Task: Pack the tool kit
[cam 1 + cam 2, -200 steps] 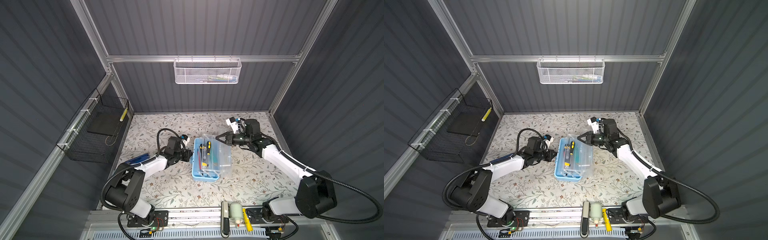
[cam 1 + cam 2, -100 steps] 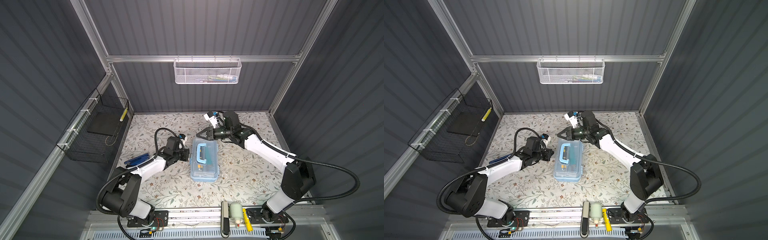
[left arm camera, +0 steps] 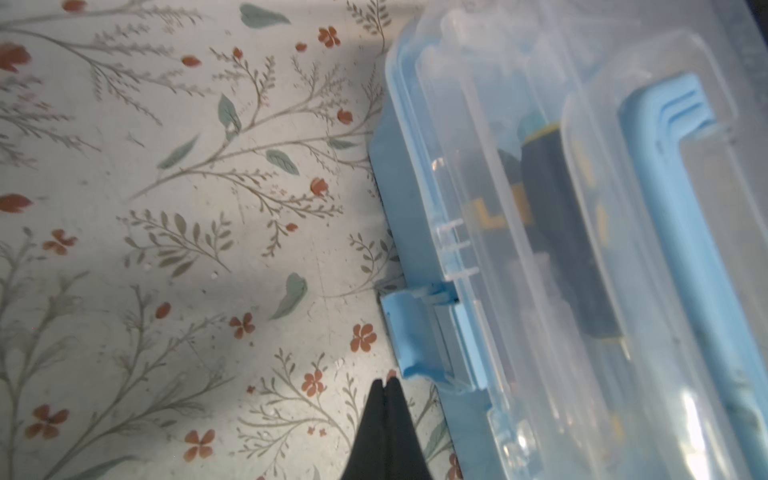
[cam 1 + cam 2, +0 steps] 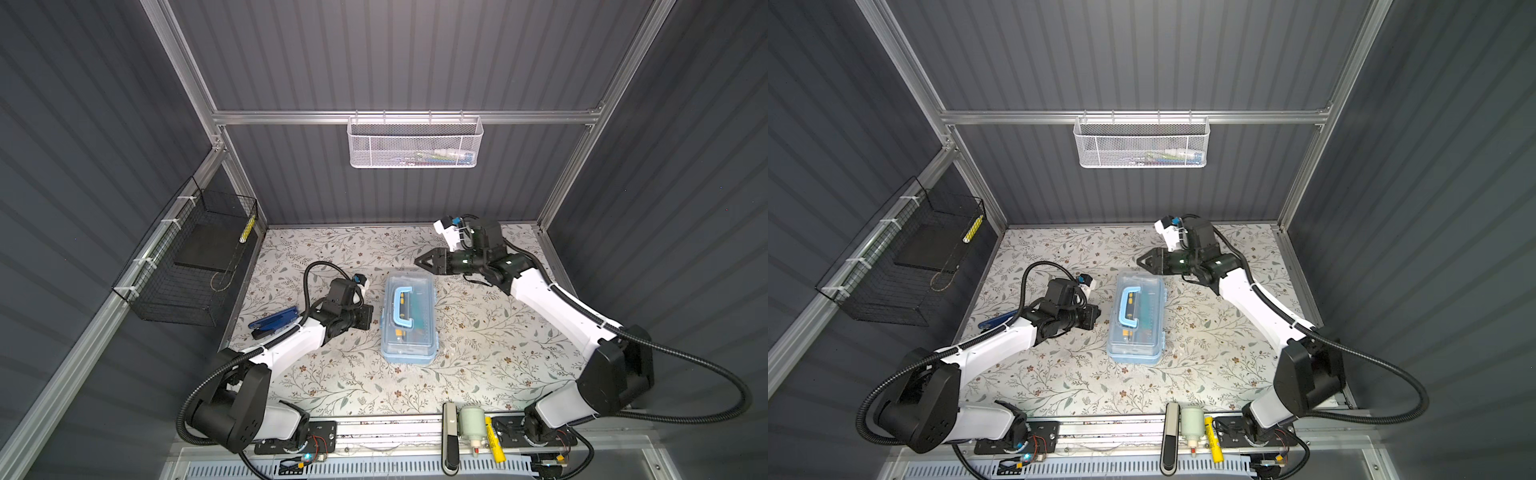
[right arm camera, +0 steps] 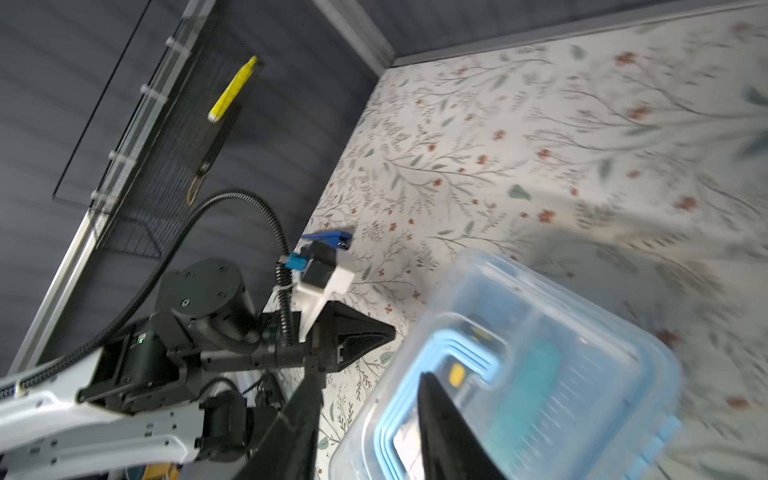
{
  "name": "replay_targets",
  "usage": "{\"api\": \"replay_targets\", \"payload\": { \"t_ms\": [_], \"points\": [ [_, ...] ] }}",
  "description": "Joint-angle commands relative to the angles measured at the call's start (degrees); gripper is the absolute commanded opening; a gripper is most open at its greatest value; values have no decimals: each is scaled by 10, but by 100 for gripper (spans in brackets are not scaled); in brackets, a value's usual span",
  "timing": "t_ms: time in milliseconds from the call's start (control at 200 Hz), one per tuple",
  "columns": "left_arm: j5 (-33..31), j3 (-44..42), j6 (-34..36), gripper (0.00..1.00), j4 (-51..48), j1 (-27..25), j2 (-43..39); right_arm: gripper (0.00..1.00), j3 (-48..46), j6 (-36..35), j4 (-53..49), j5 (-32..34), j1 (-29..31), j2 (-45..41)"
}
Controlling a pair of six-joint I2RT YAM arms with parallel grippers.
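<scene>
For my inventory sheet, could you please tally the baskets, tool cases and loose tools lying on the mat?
Baskets: 2 (white mesh basket, black wire basket)
Tool cases: 1 (tool kit)
Loose tools: 1 (blue tool)
Total: 4

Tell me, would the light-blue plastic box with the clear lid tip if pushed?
Probably slides, not tips: the light-blue plastic box lies flat on the flowered table. Its blue clasp sticks outward, maybe unlatched, so lifting could pop the lid.
</scene>
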Motion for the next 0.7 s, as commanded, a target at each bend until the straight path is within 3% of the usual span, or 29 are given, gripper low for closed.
{"api": "replay_targets", "payload": {
  "t_ms": [0, 100, 315, 691],
  "points": [
    [26, -2, -3, 0, -9, -18, -13, 58, -42, -44, -61, 84, -2, -27],
    [31, 4, -3, 0, -13, -31, -23, 63, -99, -63, -55, 113, 3, -51],
    [5, 29, 0, 0, -40, -79, -8, 75, -208, -48, 44, 81, 3, -70],
    [-5, 24, -28, 0, -25, -108, 1, 84, -231, -85, 144, 49, -13, -10]
  ]
}}
